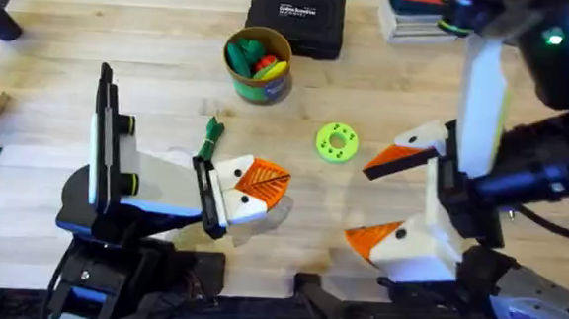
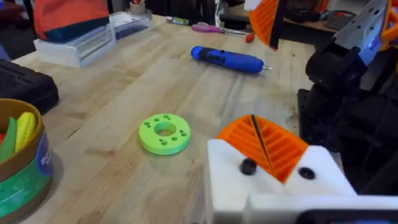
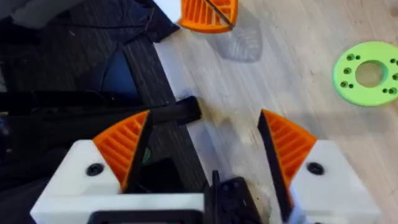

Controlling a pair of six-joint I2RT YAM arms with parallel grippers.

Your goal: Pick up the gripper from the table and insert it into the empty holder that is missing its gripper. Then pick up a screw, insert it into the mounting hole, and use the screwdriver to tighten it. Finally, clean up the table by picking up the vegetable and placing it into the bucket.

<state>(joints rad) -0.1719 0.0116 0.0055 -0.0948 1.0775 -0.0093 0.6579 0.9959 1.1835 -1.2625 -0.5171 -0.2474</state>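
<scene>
**Overhead: both arms low over the near half of the table, vegetable lying loose**

Overhead view: left gripper (image 1: pixel 263 181) just above the table (image 1: pixel 152 62), orange pads pressed together, nothing between them. Dark green vegetable (image 1: pixel 212 135) flat on the wood, just behind the left gripper and in front of the bucket (image 1: pixel 258 64). Bucket upright toward the far middle, red, green and yellow toy produce inside, black case (image 1: pixel 295 20) right behind it. Lime-green disc with holes (image 1: pixel 337 143) between the two grippers, touching neither. Right gripper (image 1: pixel 386 200) spread wide, one orange pad toward the disc, the other nearer the table's front edge, nothing held.

Left wrist view: closed orange pads (image 2: pixel 264 143) low in front, disc (image 2: pixel 165 132) near them on the bare wood, bucket (image 2: pixel 22 168) at the side. Blue screwdriver (image 2: pixel 227 59) lying flat farther off, thin bit pointing away from the bucket, pink-handled scissors (image 2: pixel 214 28) beyond it.

Right wrist view: own pads (image 3: pixel 289 143) far apart over the table edge, empty gap between; left gripper's shut orange tip (image 3: pixel 208 14) farther off, disc (image 3: pixel 368 73) to one side.
</scene>
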